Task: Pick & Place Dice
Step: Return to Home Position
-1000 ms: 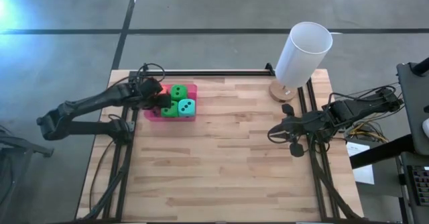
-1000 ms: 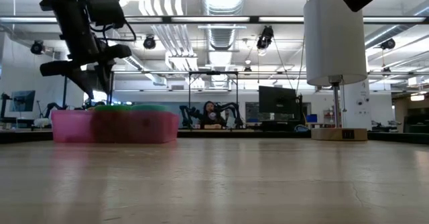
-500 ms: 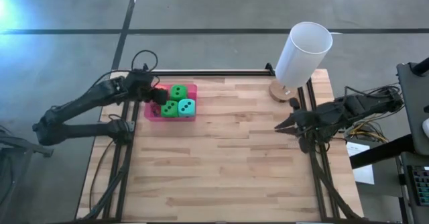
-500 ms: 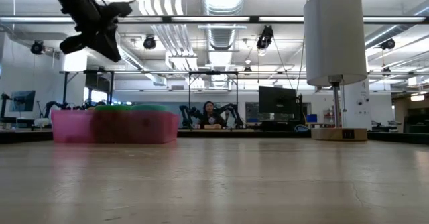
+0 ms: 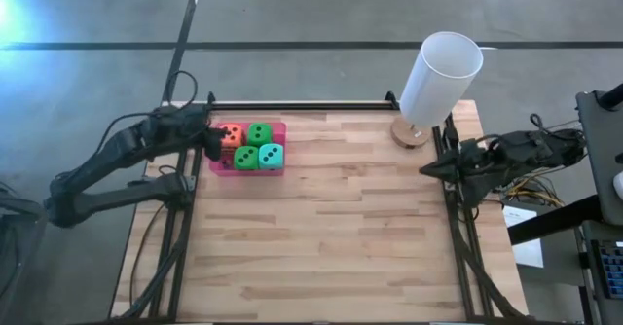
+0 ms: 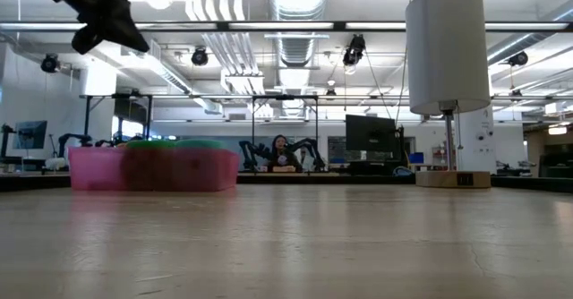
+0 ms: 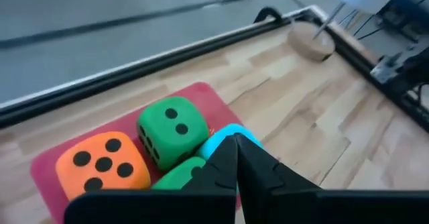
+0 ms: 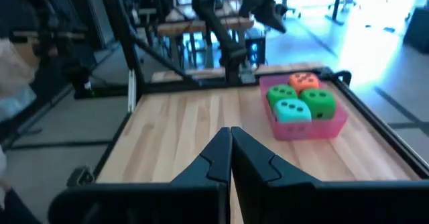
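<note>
Four dice (image 5: 249, 147), judged light, squashy and best pinched across opposite faces, are packed in the pink bin (image 5: 216, 167) at ten o'clock. The left end effector (image 5: 210, 141) beside it and the right end effector (image 5: 425, 169) at three o'clock are both pressed together.

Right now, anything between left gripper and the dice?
Nothing visible. Left gripper hangs shut by the pink bin's left edge; the four dice lie uncovered inside. Right gripper waits at the table's right edge.

Four dice (image 5: 259, 134), packed in pink bin (image 5: 278, 172)
</note>
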Motion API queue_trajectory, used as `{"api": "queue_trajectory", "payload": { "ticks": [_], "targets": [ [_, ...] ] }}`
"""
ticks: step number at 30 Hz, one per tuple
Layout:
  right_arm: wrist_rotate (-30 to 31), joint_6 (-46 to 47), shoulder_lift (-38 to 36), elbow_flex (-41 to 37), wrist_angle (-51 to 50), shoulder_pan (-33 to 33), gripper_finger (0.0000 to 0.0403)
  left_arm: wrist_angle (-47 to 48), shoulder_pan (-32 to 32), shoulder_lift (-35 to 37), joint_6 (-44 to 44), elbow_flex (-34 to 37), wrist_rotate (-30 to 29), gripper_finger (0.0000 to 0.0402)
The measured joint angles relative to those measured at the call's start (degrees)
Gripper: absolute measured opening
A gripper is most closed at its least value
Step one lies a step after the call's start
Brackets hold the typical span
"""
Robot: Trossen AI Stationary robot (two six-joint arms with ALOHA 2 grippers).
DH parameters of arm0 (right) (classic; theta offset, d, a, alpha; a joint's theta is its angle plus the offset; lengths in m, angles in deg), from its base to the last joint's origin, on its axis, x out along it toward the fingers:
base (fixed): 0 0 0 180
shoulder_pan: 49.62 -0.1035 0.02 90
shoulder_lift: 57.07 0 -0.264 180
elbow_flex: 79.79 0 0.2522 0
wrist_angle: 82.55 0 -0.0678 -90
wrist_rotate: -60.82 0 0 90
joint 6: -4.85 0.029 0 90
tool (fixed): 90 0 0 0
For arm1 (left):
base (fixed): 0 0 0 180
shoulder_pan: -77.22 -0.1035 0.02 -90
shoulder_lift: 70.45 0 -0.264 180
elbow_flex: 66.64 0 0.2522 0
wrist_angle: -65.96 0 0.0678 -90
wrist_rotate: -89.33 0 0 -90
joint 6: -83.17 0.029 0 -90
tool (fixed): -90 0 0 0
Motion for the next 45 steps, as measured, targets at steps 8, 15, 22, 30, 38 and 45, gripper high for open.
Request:
{"api": "queue_trajectory", "payload": {
  "ticks": [8, 15, 22, 30, 38, 45],
  "targets": [
    [0.1, -2.2, -7.5, -9.6, 12.8, 0.0, 0.0008, -6.4, 0.0, 11.5, 0.4, 8.3, 2.0, 0.0002],
    [0.1, -0.6, -17.2, -17.1, 18.5, 0.0, 0.0008, -14.5, 0.0, 21.8, 0.5, 14.9, 3.4, 0.0002],
    [0.2, -0.6, -26.8, -21.5, 20.1, 0.0, 0.0008, -17.4, 0.0, 30.9, 0.4, 19.5, 5.6, 0.0002],
    [0.0, -3.9, -28.4, -22.1, 20.9, 0.0, 0.0008, -17.9, 0.0, 35.0, 0.7, 19.3, 5.9, 0.0002],
    [0.0, -5.3, -29.5, -21.9, 21.1, 0.0, 0.0008, -18.5, 0.0, 35.1, 3.1, 19.4, 6.0, 0.0002],
    [0.0, -6.3, -29.5, -22.6, 21.0, 0.0, 0.0008, -18.5, 0.0, 35.1, 4.8, 19.5, 6.0, 0.0002]
  ]
}}
